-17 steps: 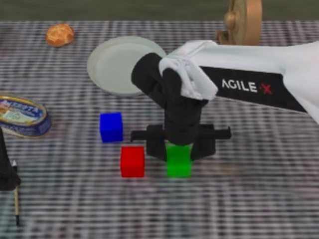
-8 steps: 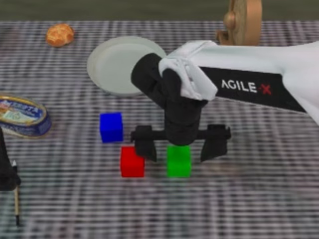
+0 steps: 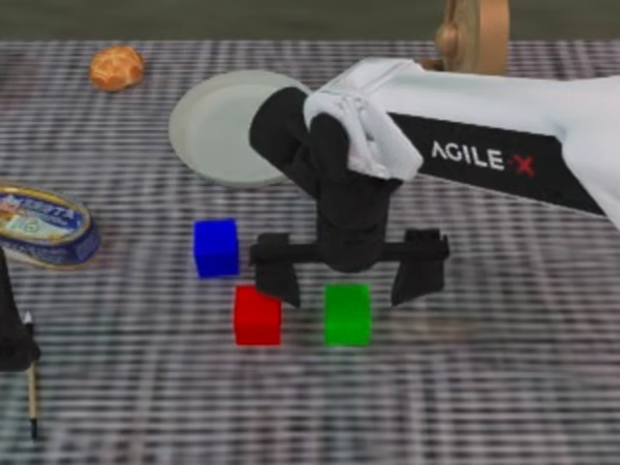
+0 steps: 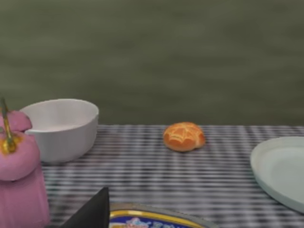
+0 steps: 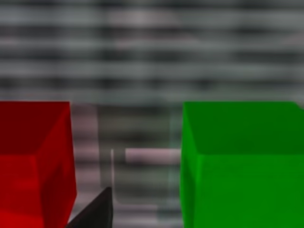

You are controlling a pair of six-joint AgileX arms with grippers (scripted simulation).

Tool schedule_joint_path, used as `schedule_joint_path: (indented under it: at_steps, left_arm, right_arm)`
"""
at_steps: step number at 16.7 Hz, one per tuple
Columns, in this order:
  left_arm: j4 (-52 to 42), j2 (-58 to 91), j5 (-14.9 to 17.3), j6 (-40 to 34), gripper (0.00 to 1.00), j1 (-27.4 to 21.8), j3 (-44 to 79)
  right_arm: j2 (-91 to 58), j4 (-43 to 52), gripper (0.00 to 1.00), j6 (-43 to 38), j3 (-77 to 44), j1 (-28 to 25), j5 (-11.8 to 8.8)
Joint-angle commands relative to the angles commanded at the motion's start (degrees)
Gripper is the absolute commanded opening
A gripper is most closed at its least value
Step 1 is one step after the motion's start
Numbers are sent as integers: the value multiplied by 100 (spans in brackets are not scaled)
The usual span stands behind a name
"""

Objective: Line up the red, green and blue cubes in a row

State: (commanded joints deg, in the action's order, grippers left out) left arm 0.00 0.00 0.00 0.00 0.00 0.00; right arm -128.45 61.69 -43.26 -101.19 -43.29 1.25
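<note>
Hovering my right gripper (image 3: 347, 283) with fingers spread wide just behind the green cube (image 3: 348, 314), I see it sitting level beside the red cube (image 3: 257, 315), so only the blue cube (image 3: 215, 247), behind red, remains unaligned.

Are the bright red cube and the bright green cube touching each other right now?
Apart. The right wrist view shows a strip of checked tablecloth between the bright red cube and the bright green cube.
</note>
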Motion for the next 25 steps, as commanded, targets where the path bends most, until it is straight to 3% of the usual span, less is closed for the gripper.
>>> schedule_joint_path:
  at_steps: [5,13,18,25]
  left_arm:
    - [0,0,0,0,100,0,0]
    - [-210,302,13,-94,100,-88,299]
    - [-1179,1857,21,-510,100,-430,1779]
    - [-3306,5916,11,-1370,100,-1129,4965]
  right_arm:
    - [246,924,100,-15,-670,-24,15]
    - [590,760,100,113,-418,130,36]
    - [2207,-102,100,716,959,695,110]
    - [5741,-2071,100,2038,4153,1951,185]
